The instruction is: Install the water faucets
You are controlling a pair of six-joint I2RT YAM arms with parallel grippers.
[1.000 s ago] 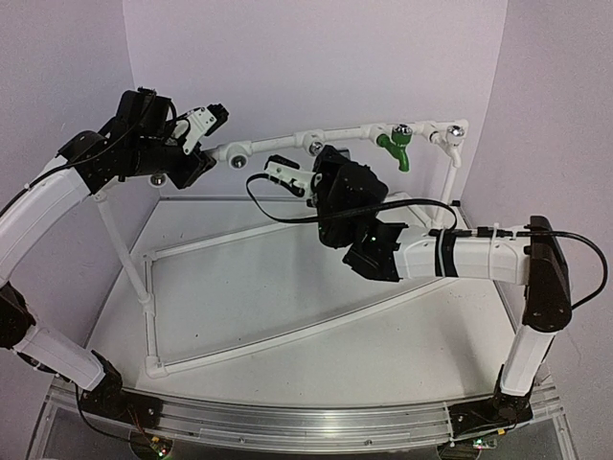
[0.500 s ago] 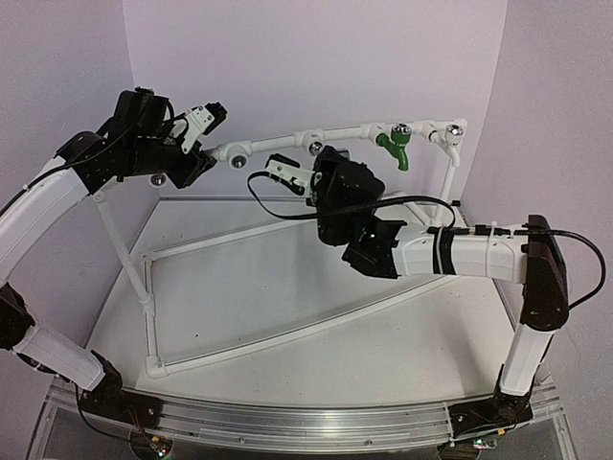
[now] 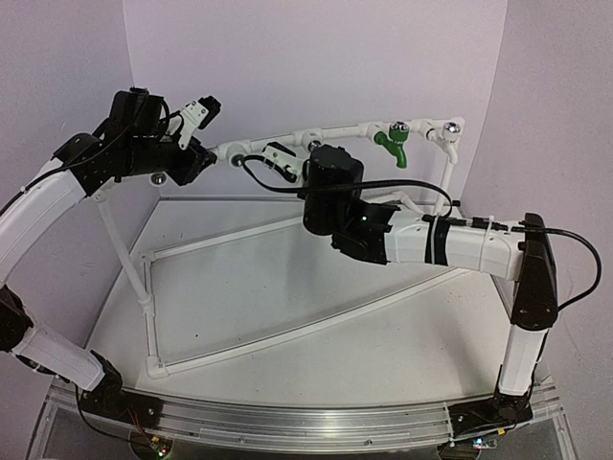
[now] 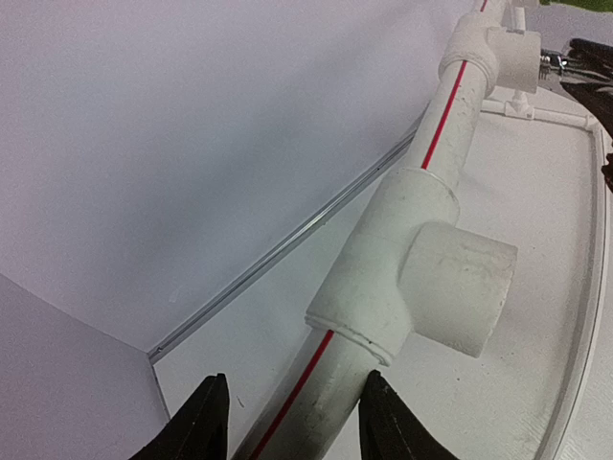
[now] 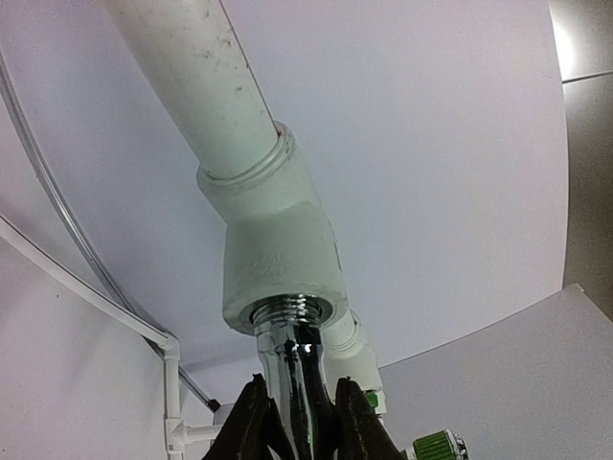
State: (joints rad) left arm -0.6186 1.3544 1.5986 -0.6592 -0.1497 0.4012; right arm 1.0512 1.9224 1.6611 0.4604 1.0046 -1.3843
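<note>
A shiny silver faucet (image 5: 295, 359) stands with its threaded end in the chrome-rimmed socket of a white tee fitting (image 5: 278, 259). My right gripper (image 5: 297, 422) is shut on its body just below the socket. From above, that gripper (image 3: 280, 160) sits under the frame's top pipe (image 3: 345, 131), hiding the silver faucet. A green faucet (image 3: 395, 146) and a white faucet (image 3: 446, 140) hang from the same pipe further right. My left gripper (image 4: 292, 422) is shut on the red-striped pipe just below another tee fitting (image 4: 421, 249), at the frame's left end (image 3: 206, 151).
The white pipe frame's base rails (image 3: 287, 335) lie across the table, with uprights at the left (image 3: 120, 240) and right (image 3: 448, 182). An empty chrome socket (image 3: 235, 161) faces forward near the left gripper. A black cable (image 3: 278, 213) loops off the right wrist.
The right wrist has turned and swung left and up with the silver faucet in its grip. The left arm has barely moved on the pipe.
</note>
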